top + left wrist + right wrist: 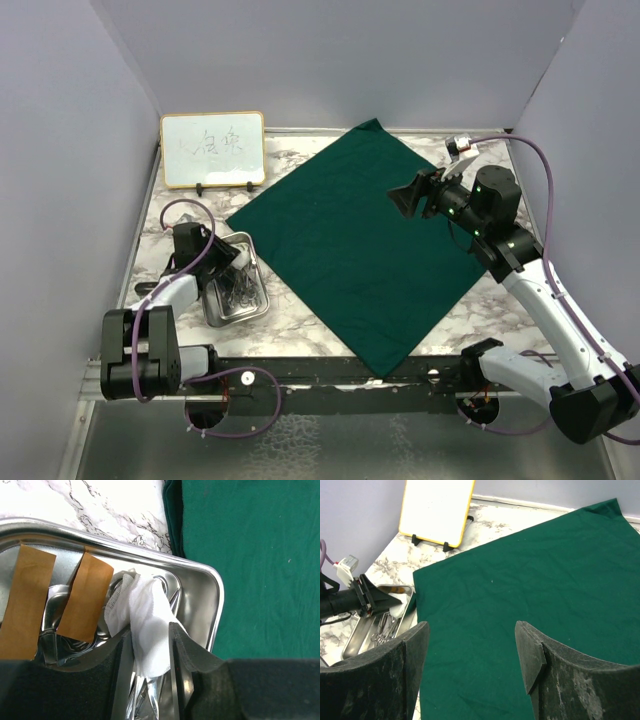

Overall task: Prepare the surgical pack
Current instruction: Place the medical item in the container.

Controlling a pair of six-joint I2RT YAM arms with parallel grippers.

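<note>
1. Dark green drape (355, 245): spread flat, diamond-wise, across the middle of the marble counter (480, 310).
2. Steel tray (212, 600): on the counter at left, just beside the drape's left corner; silver instruments (235, 292) and white gauze (142, 610) inside.
3. Left tool (150, 632): lowered into the tray, jaws partly apart with gauze between them; gripped or loose, cannot tell.
4. Right tool (471, 627): raised over the drape's right part, jaws wide apart, empty.
5. Yellow-framed whiteboard (213, 150): upright at the far left corner.
</note>
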